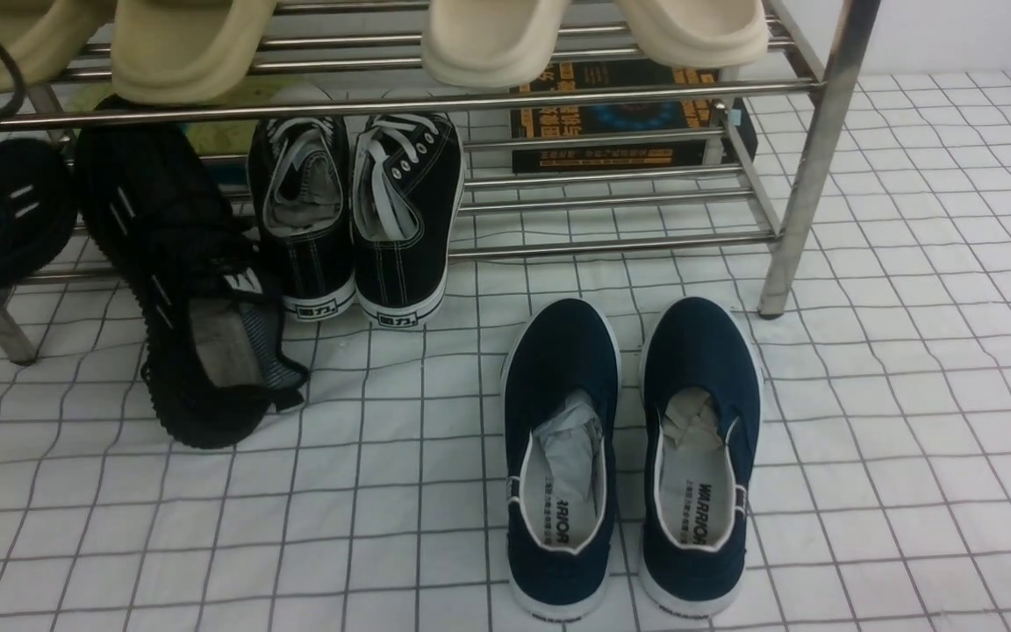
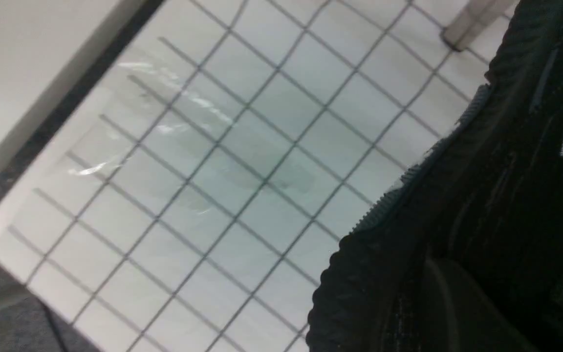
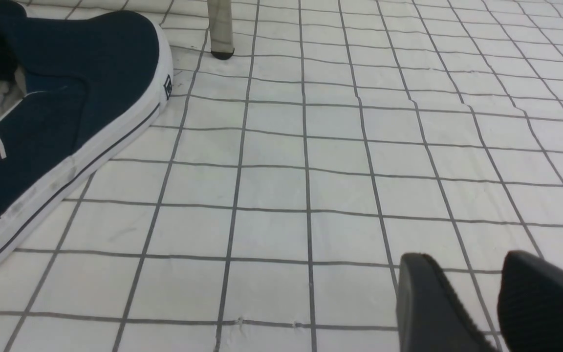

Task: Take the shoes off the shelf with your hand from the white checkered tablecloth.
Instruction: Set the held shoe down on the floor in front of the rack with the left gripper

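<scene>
The nearer black knit sneaker point(image 2: 482, 220) is hanging at the front view's left edge, before the steel shoe rack point(image 1: 821, 175), its dash-marked side showing; its mate point(image 1: 198, 290) is lying just beside it, toe under the rack and heel over the checkered cloth point(image 1: 365, 544). With the left fingers point(image 2: 452, 303), blurred against the black knit, I am apparently clenching the nearer sneaker; how deep the bite is going, I cannot tell. Should it be catching only soft upper, the shoe could be twisting or slipping out as its weight is pulling down. Should I be drawing it sideways, its toe could be nudging the mate askew, or snagging the lower rail point(image 1: 611, 247). Farther out, the canvas lace-ups point(image 1: 356, 219) are standing close beside the mate, so a shove could be passing on to them. The right fingers point(image 3: 530, 293) are standing parted, holding nothing, near the navy slip-ons point(image 1: 628, 456); a careless sweep could be scattering that pair or rucking the wrinkled cloth.
</scene>
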